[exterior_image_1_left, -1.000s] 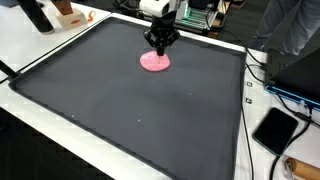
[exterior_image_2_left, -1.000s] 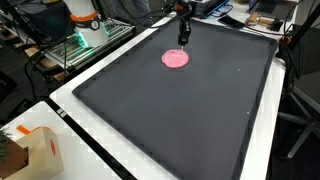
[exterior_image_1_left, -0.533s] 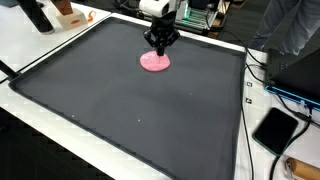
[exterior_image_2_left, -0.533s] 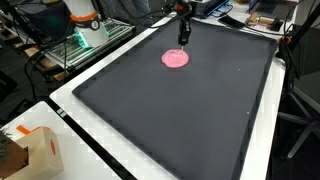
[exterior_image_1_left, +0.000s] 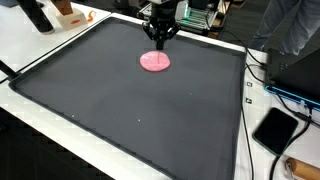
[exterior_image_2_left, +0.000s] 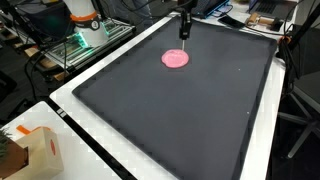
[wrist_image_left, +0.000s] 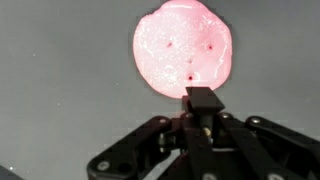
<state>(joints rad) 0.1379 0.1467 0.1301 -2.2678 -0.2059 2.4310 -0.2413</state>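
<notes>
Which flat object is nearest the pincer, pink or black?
The pink disc, on the dark mat by the pincer; the black slab lies off the mat.

A white worktop (exterior_image_1_left: 60, 125) carries a large dark mat (exterior_image_1_left: 130, 110), with a pink disc (exterior_image_1_left: 155, 61) lying flat on it.

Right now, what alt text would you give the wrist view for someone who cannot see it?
A round, flat pink disc with four small dark dots lies on a dark grey mat, seen from above. The black gripper fills the bottom of the picture, its fingers closed together and its tip overlapping the disc's lower rim in this view.
</notes>
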